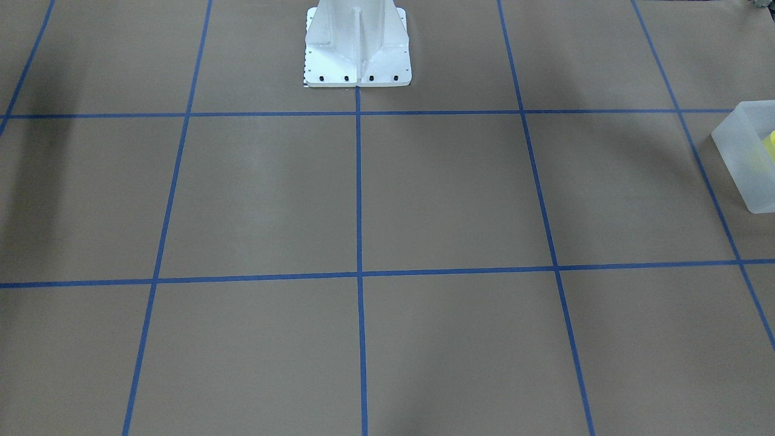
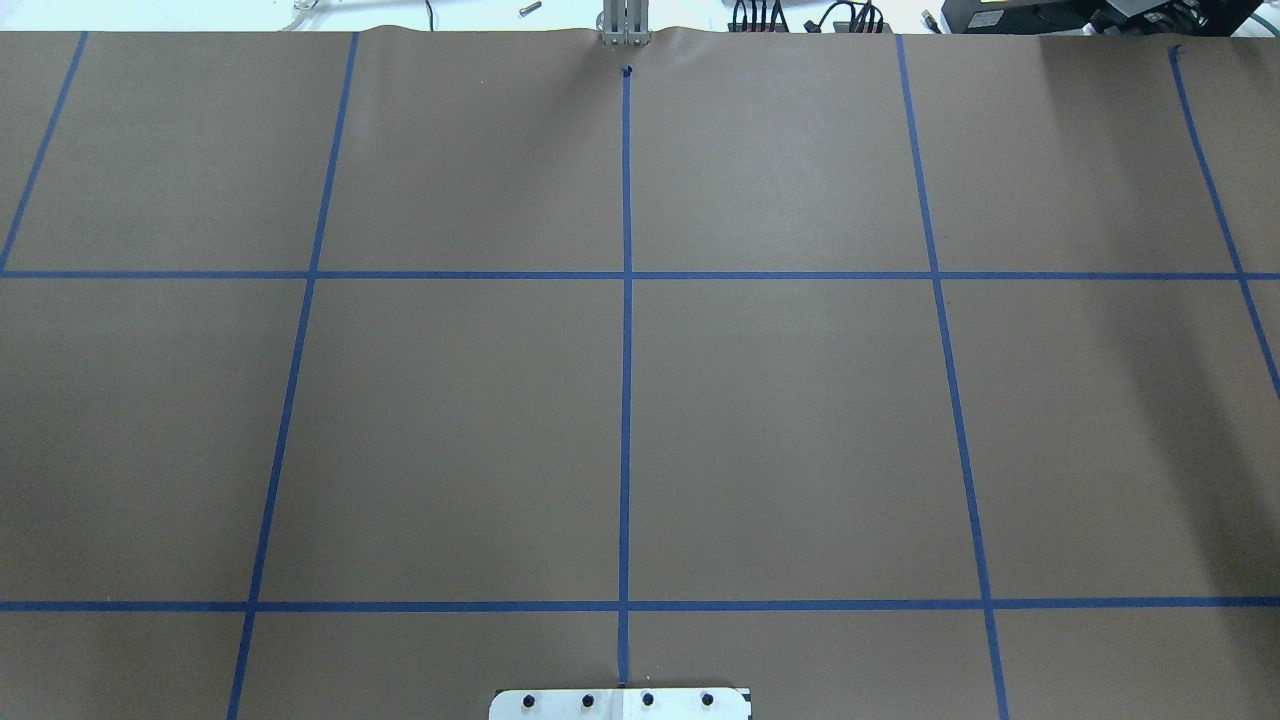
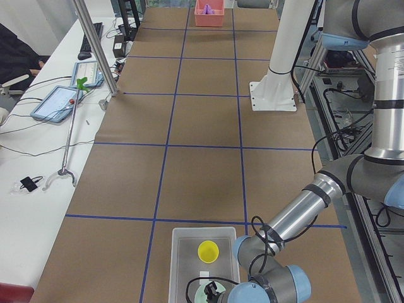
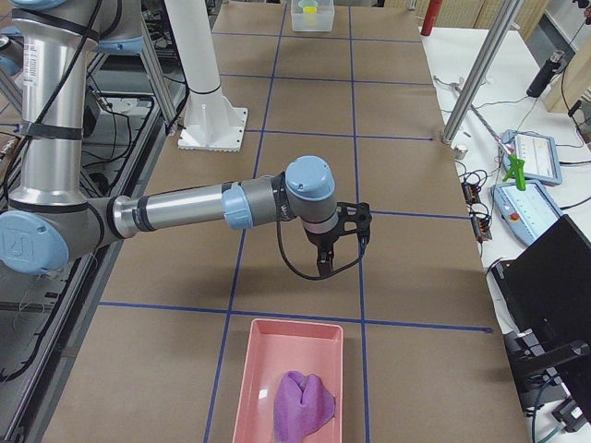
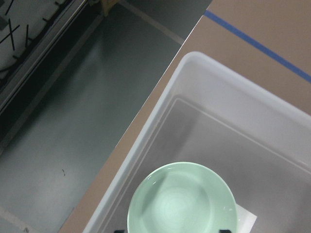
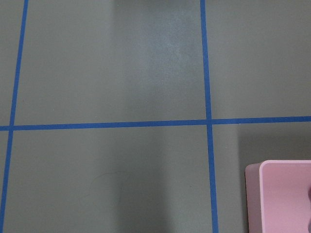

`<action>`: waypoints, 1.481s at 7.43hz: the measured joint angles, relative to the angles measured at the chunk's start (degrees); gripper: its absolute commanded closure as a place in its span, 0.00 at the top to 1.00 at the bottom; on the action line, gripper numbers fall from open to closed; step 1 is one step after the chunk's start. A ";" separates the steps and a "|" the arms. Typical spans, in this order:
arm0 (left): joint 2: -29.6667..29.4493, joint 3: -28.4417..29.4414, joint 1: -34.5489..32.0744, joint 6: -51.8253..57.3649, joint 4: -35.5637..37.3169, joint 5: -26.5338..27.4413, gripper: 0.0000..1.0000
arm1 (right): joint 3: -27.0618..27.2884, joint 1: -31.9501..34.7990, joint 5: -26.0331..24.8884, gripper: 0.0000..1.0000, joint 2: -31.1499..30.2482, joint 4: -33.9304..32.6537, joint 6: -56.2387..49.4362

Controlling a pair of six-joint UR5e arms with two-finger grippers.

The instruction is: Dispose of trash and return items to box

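Observation:
The box (image 3: 182, 235) stands at the table's end on my left; it also shows at the right edge of the front view (image 1: 743, 158). The yellow cup (image 3: 208, 251) stands upright inside it. The mint-green bowl (image 5: 182, 201) is in the box too, over a white slip. My left gripper (image 5: 172, 231) hangs right above the bowl; only its dark fingertips (image 5: 122, 230) show at the frame's bottom edge, wide apart on either side of the bowl. My right gripper (image 4: 322, 266) points down above bare table; I cannot tell if it is open or shut.
A pink tray (image 4: 291, 369) holding a purple cloth (image 4: 302, 406) lies at the table's right end; its corner shows in the right wrist view (image 6: 279, 194). A white post stands at the middle of the table's long edge. Beyond the box wall (image 5: 194, 82) the table edge drops to the floor.

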 measured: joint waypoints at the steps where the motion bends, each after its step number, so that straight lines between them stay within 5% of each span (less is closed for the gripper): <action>1: 0.03 -3.79 0.05 0.27 -0.46 -0.14 0.99 | 0.01 -0.01 -0.15 1.00 -0.35 0.01 -0.22; 3: -0.74 -13.09 1.05 2.79 0.32 -0.07 0.99 | -0.30 -0.04 -0.14 1.00 -1.99 0.12 -0.73; 7: -4.25 -31.79 11.75 3.74 19.00 -0.72 0.99 | -4.81 -0.05 -0.21 1.00 -3.76 0.61 -0.73; 11: -2.19 -33.60 17.45 4.03 17.38 -1.72 0.99 | -5.50 -0.05 -0.19 1.00 -3.66 -0.10 -0.14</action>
